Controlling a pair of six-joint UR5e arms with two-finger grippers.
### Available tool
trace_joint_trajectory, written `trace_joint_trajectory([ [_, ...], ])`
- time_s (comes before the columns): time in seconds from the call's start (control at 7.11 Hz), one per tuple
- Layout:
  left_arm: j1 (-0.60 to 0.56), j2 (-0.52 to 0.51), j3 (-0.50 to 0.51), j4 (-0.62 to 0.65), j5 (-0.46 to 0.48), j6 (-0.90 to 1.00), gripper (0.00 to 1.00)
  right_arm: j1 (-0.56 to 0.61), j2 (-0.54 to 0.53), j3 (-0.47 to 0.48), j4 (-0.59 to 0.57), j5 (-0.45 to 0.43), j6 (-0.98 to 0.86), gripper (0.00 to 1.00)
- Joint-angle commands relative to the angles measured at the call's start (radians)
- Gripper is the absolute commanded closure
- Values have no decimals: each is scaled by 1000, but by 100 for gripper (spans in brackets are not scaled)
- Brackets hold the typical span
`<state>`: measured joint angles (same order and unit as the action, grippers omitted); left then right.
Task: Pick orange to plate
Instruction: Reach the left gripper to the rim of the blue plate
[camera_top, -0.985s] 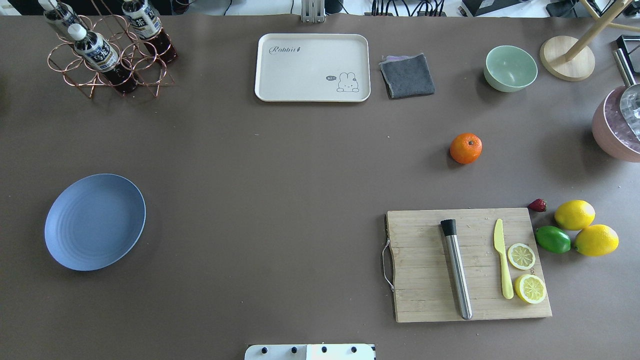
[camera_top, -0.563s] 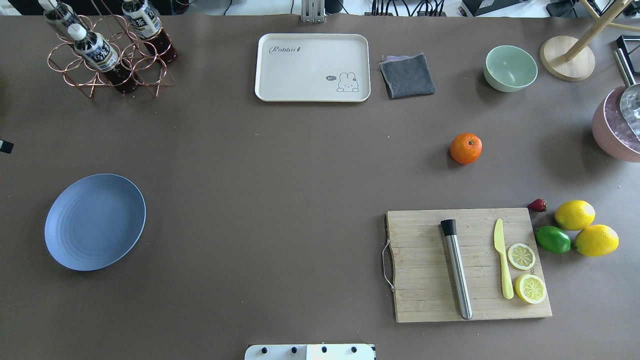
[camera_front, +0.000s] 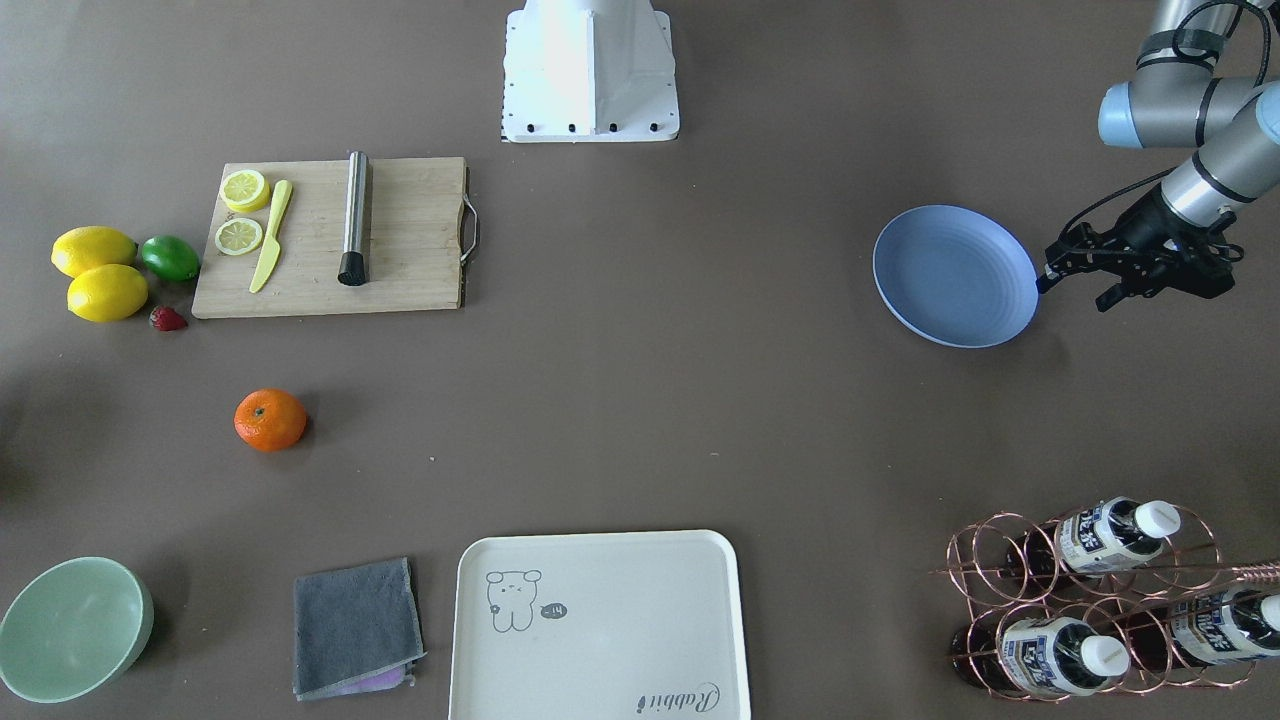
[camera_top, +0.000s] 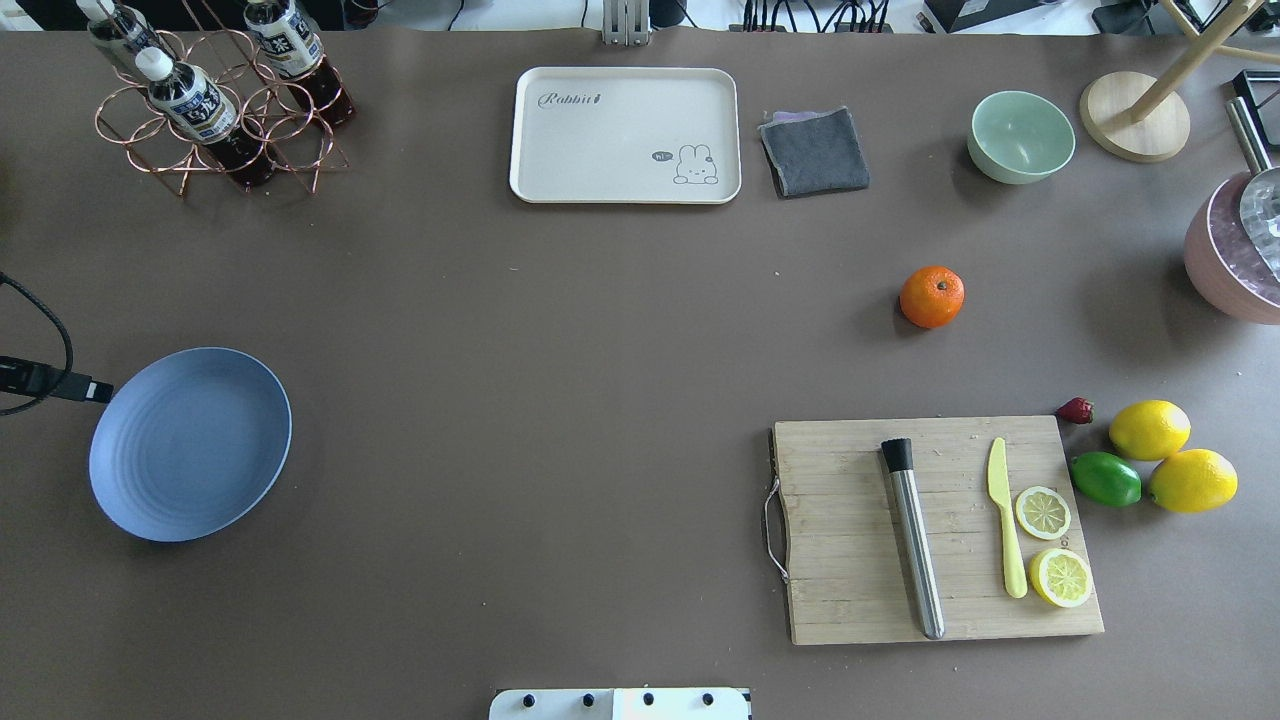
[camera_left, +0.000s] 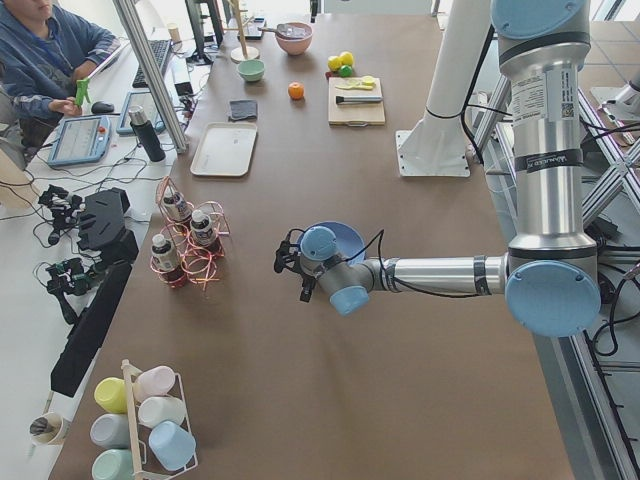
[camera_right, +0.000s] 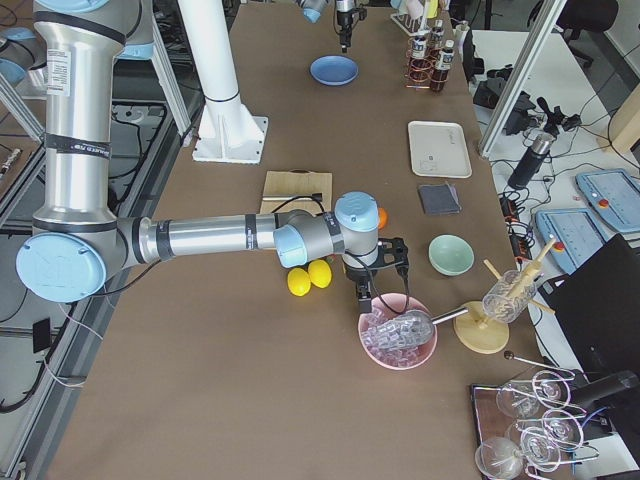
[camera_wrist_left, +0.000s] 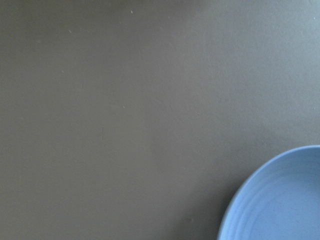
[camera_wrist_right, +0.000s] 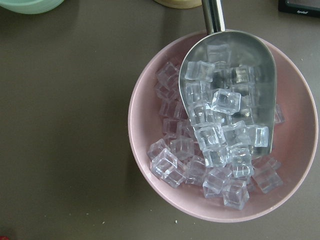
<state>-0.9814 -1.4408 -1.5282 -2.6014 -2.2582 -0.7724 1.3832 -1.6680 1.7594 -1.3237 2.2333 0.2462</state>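
Observation:
The orange (camera_top: 931, 296) rests alone on the brown table, on the right half of the overhead view, beyond the cutting board; it also shows as the orange (camera_front: 270, 419) in the front-facing view. Far across the table lies the blue plate (camera_top: 190, 443), with nothing on it. My left gripper (camera_front: 1075, 292) hovers open just outside the plate's rim (camera_front: 1030, 290), and one fingertip (camera_top: 98, 391) pokes into the overhead view. My right gripper (camera_right: 375, 268) hangs between the orange and the pink ice bowl; it is open.
A wooden cutting board (camera_top: 850, 560) carries a muddler, a yellow knife and lemon slices. Two lemons (camera_top: 1150, 430), a lime (camera_top: 1105, 479) and a strawberry lie beside it. Pink bowl of ice with scoop (camera_wrist_right: 150, 130), green bowl (camera_top: 1020, 135), grey cloth (camera_top: 815, 150), cream tray (camera_top: 625, 135), bottle rack (camera_top: 215, 110).
The left gripper has come in from the overhead view's left edge and moved toward the robot, reaching the plate's rim. The orange and plate have not moved.

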Motion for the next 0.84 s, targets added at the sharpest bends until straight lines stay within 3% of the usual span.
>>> trace_joint_trajectory([
  [0.0, 42, 5, 14, -46, 12, -22, 9, -1, -1, -3, 14, 0, -1, 0],
  [0.7, 84, 11, 17, -86, 11, -16, 49, -1, -1, -8, 14, -1, -2, 0],
])
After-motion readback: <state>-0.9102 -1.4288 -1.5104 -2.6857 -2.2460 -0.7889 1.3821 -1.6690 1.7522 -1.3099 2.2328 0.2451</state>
